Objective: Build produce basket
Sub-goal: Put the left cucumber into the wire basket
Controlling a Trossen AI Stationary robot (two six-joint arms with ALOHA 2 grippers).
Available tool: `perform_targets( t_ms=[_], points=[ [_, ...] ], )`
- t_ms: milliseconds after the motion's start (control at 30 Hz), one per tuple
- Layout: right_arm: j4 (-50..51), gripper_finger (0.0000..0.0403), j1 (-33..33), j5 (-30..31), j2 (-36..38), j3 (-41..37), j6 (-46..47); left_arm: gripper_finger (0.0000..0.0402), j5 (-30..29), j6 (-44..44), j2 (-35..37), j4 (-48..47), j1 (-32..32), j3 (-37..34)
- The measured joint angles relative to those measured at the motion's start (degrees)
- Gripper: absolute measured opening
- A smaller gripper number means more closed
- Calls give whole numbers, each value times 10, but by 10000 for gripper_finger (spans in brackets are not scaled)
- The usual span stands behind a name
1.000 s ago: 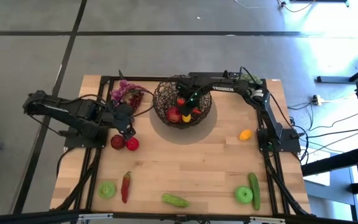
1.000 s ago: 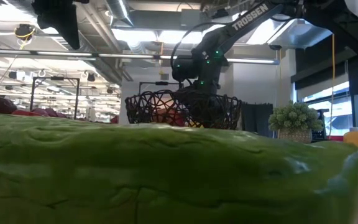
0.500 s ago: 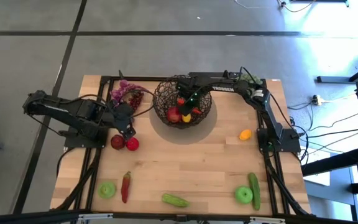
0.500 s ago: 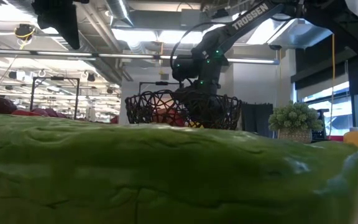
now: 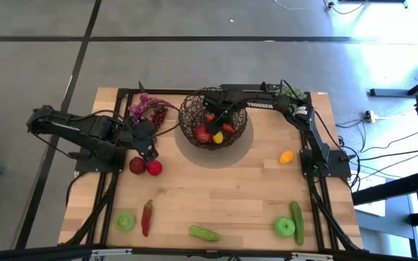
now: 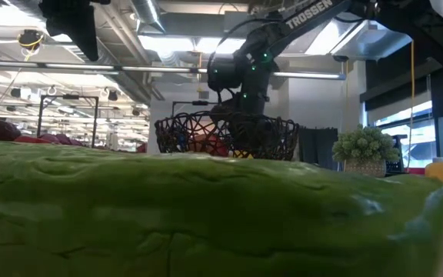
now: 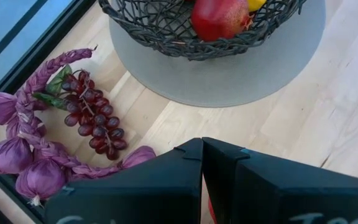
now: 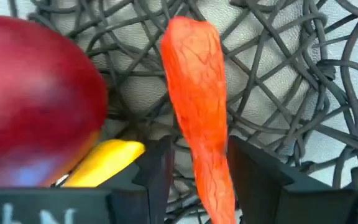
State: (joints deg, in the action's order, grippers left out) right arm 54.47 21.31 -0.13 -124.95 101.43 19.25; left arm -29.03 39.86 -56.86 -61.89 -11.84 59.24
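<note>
The dark wire basket (image 5: pixel 212 119) (image 6: pixel 225 135) stands on a grey round mat at the table's far middle. It holds a red fruit (image 8: pixel 36 93), a yellow piece (image 8: pixel 104 162) and an orange carrot (image 8: pixel 197 93) lying on the mesh. My right gripper (image 5: pixel 220 119) (image 8: pixel 197 168) is open inside the basket, pointing down, one finger on each side of the carrot. My left gripper (image 5: pixel 147 152) (image 7: pixel 202 168) is shut, high above the table, near two red fruits (image 5: pixel 145 167) at the table's left. Purple grapes (image 7: pixel 92 118) lie on the table's far left. My right gripper has the carrot's lower end (image 8: pixel 213 180) between its open fingers, coming from above and lying along it. A gap shows beside one finger (image 8: pixel 160 168). Whether the other finger (image 8: pixel 247 168) touches the carrot, I cannot tell.
On the near half of the table lie a red chilli (image 5: pixel 147 216), green apples (image 5: pixel 125 221) (image 5: pixel 284 227) and green cucumbers (image 5: pixel 204 233) (image 5: pixel 297 217). An orange-yellow fruit (image 5: pixel 287 156) lies at the right. A purple braid (image 7: pixel 17 143) is beside the grapes. A pale green cluster (image 6: pixel 366 146) stands far right.
My right arm has risen a little over the basket. The fruits in the basket and my left arm have stayed where they were.
</note>
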Motion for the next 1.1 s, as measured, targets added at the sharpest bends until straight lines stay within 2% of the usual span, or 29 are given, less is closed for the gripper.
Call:
perform_targets(
  t_ms=[200, 367, 800, 1000, 1100],
  points=[
    [72, 149, -10, -10, 0, 47, 3, 0, 0, 0, 0, 0, 0, 0],
    [138, 149, -47, -10, 0, 116, 2, 0, 0, 0, 0, 0, -1, 0],
    [197, 149, -225, 27, 0, 284, 33, 0, -1, -21, 0, 0, -75, 0],
    [200, 149, -311, 26, 0, 334, 57, 0, -1, -43, 0, 17, -121, 0],
    [196, 149, -354, 15, 1, 335, 47, 0, -1, -60, 0, 31, -143, 0]
  ],
)
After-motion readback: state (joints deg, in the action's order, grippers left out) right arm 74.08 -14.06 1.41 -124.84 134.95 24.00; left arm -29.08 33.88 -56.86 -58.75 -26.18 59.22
